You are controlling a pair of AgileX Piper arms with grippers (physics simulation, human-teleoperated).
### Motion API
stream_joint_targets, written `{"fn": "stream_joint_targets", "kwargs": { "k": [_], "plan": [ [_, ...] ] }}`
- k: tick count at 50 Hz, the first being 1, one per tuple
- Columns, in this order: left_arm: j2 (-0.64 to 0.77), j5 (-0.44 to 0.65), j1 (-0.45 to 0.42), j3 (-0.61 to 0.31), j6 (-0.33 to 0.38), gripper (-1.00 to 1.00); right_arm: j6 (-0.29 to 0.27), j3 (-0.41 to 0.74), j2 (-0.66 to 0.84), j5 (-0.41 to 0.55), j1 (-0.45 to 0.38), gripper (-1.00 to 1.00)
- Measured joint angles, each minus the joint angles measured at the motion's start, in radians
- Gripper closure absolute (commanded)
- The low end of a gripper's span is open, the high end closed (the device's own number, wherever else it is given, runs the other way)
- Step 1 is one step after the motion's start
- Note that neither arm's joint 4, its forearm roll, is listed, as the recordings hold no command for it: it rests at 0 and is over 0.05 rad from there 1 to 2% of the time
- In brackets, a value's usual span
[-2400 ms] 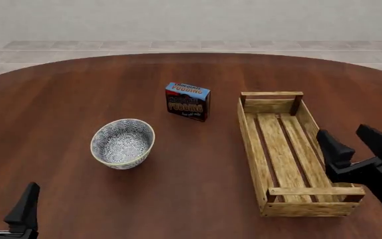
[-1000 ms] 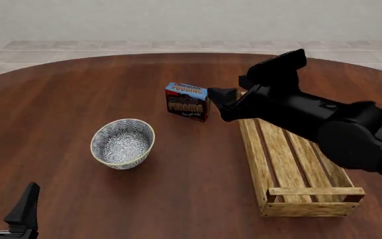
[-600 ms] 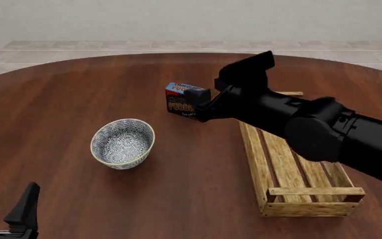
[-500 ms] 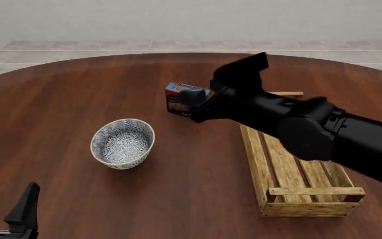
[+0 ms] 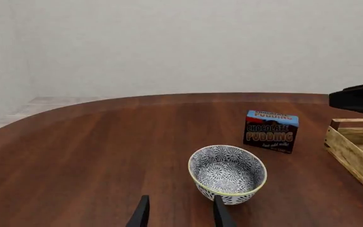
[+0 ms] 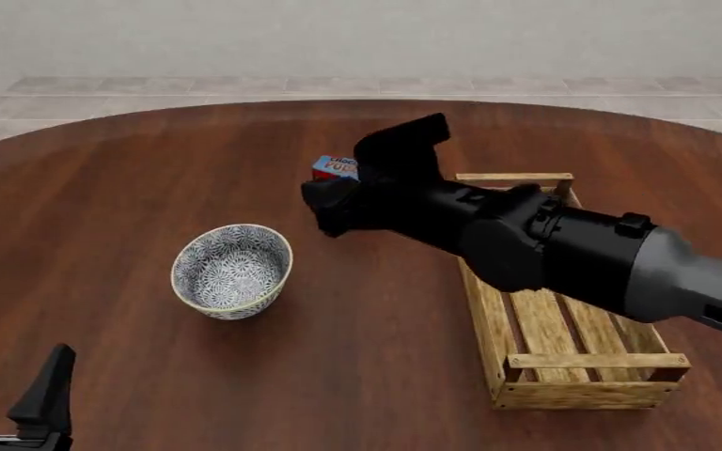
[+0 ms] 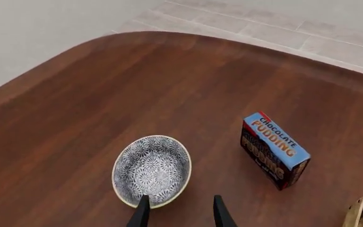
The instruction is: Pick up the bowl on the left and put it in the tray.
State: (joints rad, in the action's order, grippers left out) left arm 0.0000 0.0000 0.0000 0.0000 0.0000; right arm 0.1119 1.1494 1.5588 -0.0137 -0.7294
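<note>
We see a round dark-wood table (image 6: 148,169) filling most of the front view; across its right half our right arm (image 6: 562,249) reaches in from the right edge, lying over the far end of the tray (image 6: 518,371) and pointing towards the table's middle; the tray, a long slatted crate of light wood, stands on the right side of the table with its near end bare and nothing inside it that we can see.

The bowl (image 6: 232,271) sits upright on the table left of centre, well apart from the tray, its blue-and-white pattern and cream rim plain from above; nothing touches it.

Behind the arm's tip a corner of the pudding box (image 6: 334,168) shows; from the right wrist view we see the box standing whole, beyond the bowl and apart from it.

The right gripper (image 7: 176,213) hangs above the table near the bowl; its two fingers stand apart with only tabletop and the bowl's rim seen between them, so it has hold of nothing.

The left gripper (image 6: 10,393) rests low at the near left corner, its fingers spread and bare; the bowl lies ahead of it, near one fingertip (image 5: 219,213) in the left wrist view.
</note>
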Motion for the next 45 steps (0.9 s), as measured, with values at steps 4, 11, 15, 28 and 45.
{"fn": "stream_joint_targets", "kwargs": {
  "k": [4,11,15,28,45],
  "plan": [
    [0.000,0.000,0.000,0.000,0.000,-1.00,0.005,0.021,0.031,-0.002,0.000,-1.00],
    [0.000,0.000,0.000,0.000,0.000,-1.00,0.020,0.074,0.090,0.003,0.009,-1.00],
    [0.000,0.000,0.000,0.000,0.000,-1.00,0.027,0.105,0.116,0.012,0.014,-1.00],
    [0.000,0.000,0.000,0.000,0.000,-1.00,0.041,0.213,0.192,0.056,0.011,-1.00],
    [0.000,0.000,0.000,0.000,0.000,-1.00,0.073,0.323,0.302,0.094,0.013,-1.00]
  ]
}}
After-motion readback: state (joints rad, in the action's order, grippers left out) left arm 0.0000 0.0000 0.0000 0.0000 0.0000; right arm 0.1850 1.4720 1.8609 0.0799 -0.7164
